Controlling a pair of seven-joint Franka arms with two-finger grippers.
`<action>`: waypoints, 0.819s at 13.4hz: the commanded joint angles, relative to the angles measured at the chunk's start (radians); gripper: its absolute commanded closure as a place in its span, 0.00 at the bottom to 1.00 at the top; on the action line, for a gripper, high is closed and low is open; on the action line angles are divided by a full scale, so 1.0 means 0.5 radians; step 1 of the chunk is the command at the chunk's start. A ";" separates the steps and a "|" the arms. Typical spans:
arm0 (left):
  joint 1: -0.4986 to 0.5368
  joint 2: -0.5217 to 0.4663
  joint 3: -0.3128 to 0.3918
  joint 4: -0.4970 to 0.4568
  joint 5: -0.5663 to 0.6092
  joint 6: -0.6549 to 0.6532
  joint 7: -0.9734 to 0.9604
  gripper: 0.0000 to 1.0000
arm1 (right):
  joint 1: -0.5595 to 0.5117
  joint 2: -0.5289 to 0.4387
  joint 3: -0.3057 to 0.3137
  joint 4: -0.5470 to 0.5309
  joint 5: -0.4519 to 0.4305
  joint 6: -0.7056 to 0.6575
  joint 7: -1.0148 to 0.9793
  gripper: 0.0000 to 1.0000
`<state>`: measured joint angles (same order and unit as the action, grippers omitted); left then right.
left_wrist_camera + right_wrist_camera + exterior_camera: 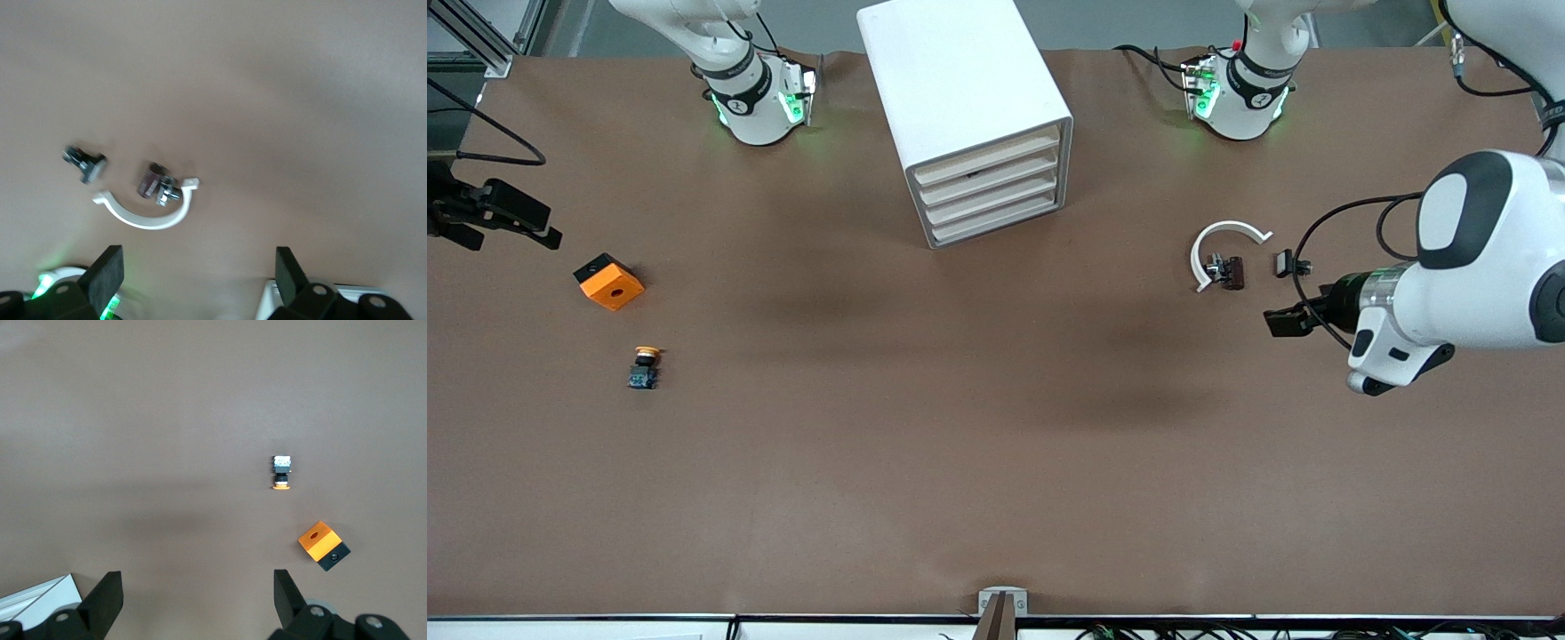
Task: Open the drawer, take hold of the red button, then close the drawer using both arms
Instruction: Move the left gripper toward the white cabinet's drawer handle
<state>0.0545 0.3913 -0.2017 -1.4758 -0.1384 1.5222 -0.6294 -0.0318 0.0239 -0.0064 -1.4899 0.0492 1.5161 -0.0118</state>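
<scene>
Right arm (740, 93): jaws open, empty, over desk (960, 462) edge at 9 o'clock, by orange block (609, 282). Cabinet (969, 116) at 12, drawers all shut; red button not seen, probably inside. Left arm (1476, 267): jaws open, empty, at 3. Opening not begun; next move needs a grip on a drawer front.

The white drawer cabinet (969, 116) stands on the brown table between the two arm bases, its four stacked drawers (989, 194) all shut, their fronts turned toward the front camera and slightly toward the left arm's end. No red-capped button shows in any view. Only a yellow-capped button (643, 366) lies on its side near the right arm's end.
</scene>
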 commanded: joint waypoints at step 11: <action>-0.357 0.349 0.002 0.187 -0.064 0.122 -1.295 0.00 | 0.073 0.004 0.004 0.038 -0.034 -0.029 0.011 0.00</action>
<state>-0.0863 0.5367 -0.2050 -1.4121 -0.1558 1.5707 -1.1520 -0.0005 0.0239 -0.0050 -1.4886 0.0490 1.5161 -0.0114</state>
